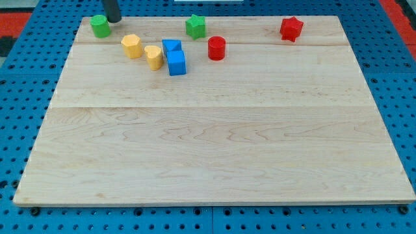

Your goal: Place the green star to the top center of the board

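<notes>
You see green star (195, 26), green block (100, 26), red star (291, 28), red round block (216, 48), two yellow blocks (131, 46) (153, 56), maybe two blue blocks (174, 58), pale wood board (214, 143), dark rod.

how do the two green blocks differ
The green star has points; the other green block looks rounded. The star sits near the top centre; the rounded one is at the top left corner, right beside my tip. Both share the same green and similar size.

- A lab-style test bench is showing here: a pale wooden board (214, 149) is lying on a blue perforated metal base (390, 97).
- Small coloured plastic blocks (175, 63) are sitting scattered on it, like experiment props.
</notes>
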`<act>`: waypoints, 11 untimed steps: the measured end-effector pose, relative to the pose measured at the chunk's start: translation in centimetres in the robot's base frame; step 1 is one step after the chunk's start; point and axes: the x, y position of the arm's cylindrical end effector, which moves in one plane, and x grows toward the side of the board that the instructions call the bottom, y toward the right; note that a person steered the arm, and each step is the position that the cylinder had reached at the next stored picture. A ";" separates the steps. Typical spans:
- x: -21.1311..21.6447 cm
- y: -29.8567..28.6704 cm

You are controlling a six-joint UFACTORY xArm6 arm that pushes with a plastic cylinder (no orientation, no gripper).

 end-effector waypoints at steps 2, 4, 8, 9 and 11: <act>0.4 11.1; 3.6 14.3; 8.3 14.6; 6.4 20.4; 5.4 23.8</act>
